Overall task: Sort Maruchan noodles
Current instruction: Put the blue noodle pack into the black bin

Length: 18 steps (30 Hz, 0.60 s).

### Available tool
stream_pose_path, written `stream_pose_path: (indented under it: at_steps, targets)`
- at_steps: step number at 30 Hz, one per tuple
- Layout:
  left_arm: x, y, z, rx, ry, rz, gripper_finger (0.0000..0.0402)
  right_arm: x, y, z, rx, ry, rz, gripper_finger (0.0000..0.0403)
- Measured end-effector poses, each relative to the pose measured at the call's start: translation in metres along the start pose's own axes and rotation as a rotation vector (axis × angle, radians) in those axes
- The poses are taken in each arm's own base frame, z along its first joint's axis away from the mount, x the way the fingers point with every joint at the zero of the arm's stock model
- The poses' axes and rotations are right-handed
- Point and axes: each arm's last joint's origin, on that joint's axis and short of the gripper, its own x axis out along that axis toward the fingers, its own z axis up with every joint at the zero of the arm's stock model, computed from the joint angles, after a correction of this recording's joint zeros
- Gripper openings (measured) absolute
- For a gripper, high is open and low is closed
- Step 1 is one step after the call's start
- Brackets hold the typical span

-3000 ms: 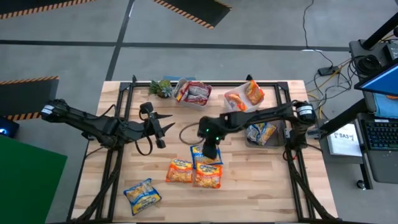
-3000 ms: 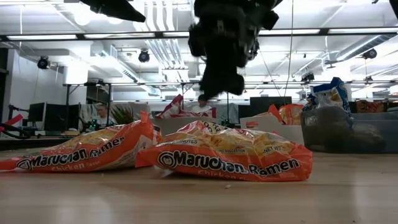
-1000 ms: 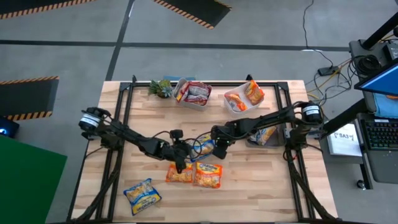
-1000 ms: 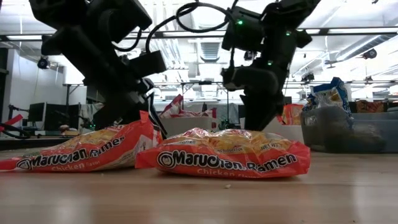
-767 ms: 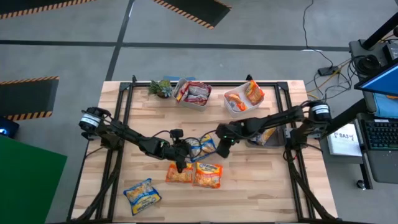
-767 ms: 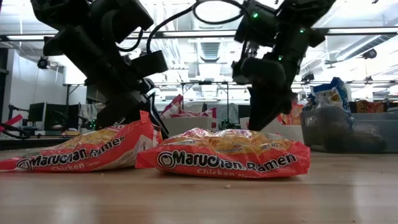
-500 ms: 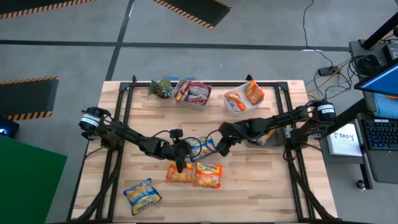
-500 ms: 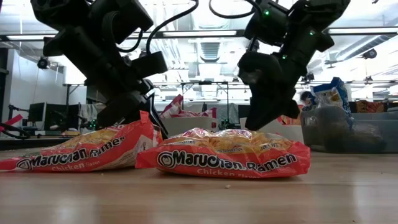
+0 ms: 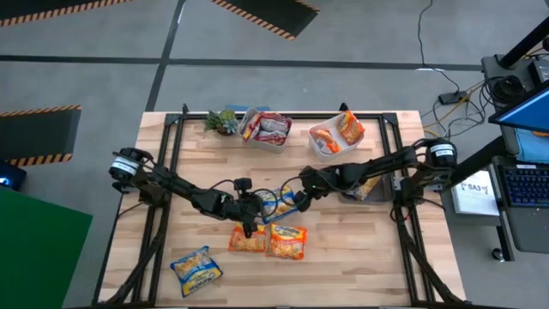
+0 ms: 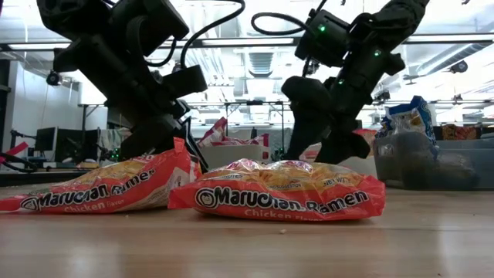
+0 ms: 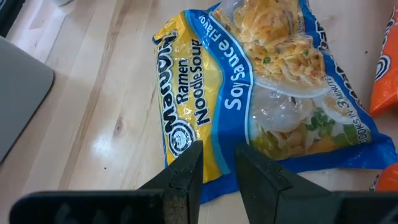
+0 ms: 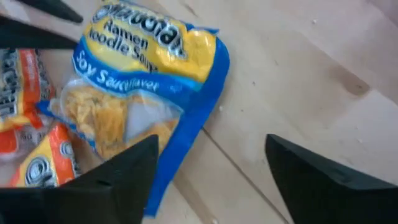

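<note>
A crinkly blue-yellow packet [image 11: 261, 93] lies flat on the pale wooden tabletop [image 9: 360, 257]. The left end effector [image 11: 214, 171] pinches its edge; the right end effector [image 12: 208, 165] hovers spread wide.

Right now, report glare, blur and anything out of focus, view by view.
Left wrist view: glare patches on the blue-yellow soy sauce packet, print sharp. Right wrist view: same packet and the right gripper motion-blurred. Low view: orange chicken packets sharp, bright ceiling lights behind, near table edge soft.
</note>
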Motion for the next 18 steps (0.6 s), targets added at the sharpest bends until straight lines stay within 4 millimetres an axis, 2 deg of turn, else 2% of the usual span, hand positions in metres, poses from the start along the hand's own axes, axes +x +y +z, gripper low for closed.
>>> stream_pose_path:
  at_steps: [4,8,18]
  targets:
    - [0.001,0.0,-0.005,-0.019,-0.027,-0.004,0.0075,0.007,0.002,0.003,0.013,-0.004,0.007,0.0328]
    - [0.002,0.0,-0.011,-0.041,-0.036,-0.005,0.0075,0.015,0.007,0.007,0.013,-0.003,0.009,0.0349]
    - [0.004,0.002,-0.027,-0.093,-0.059,-0.011,0.0075,0.017,0.021,0.021,0.011,-0.041,0.049,0.0353]
